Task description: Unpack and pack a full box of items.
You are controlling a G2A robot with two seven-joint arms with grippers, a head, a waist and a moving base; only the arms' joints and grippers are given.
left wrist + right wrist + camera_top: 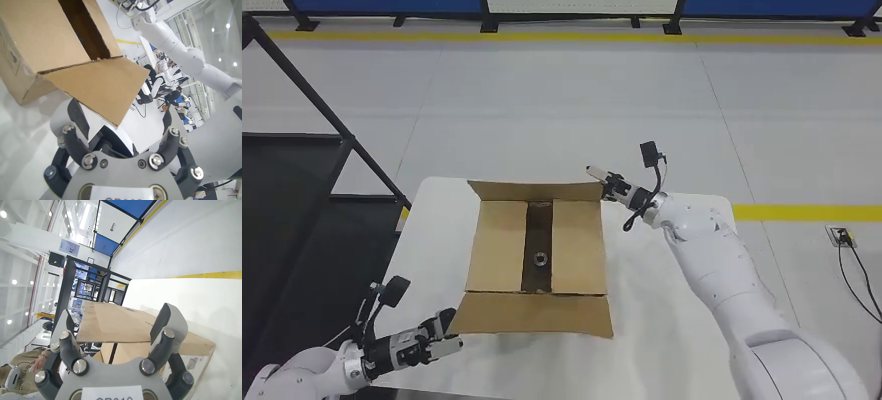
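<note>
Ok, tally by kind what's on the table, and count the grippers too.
cardboard box: 1
small dark round item inside the box: 1
grippers: 2 (left gripper, right gripper, both open)
Total: 4

The cardboard box (497, 245) is plain brown, and the gap between its flaps is dark. A small round thing (539, 260) inside is dark grey. The table (662, 300) is white. The left gripper (121, 103) and the right gripper (115, 311) each have black fingers and a silver plate. A yellow line (807, 212) runs across the pale floor (542, 100).
</note>
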